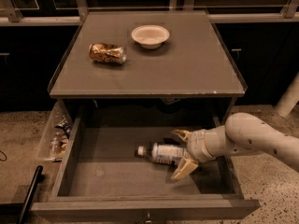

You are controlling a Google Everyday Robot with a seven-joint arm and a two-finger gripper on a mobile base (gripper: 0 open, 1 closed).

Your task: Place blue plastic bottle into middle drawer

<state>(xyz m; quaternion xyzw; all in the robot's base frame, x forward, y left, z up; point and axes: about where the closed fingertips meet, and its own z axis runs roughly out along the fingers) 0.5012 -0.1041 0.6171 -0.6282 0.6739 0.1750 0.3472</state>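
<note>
Hand [175,154] low in middle drawer [117,177], fingers [183,168] splayed around blue plastic bottle [161,153]

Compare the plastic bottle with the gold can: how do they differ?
The blue plastic bottle lies in the middle drawer; the can lies on the cabinet top. The bottle is clear, white-capped; the can is dented metal. The gripper straddles the bottle, jaws open; nothing touches the can. Both lie sideways.
</note>
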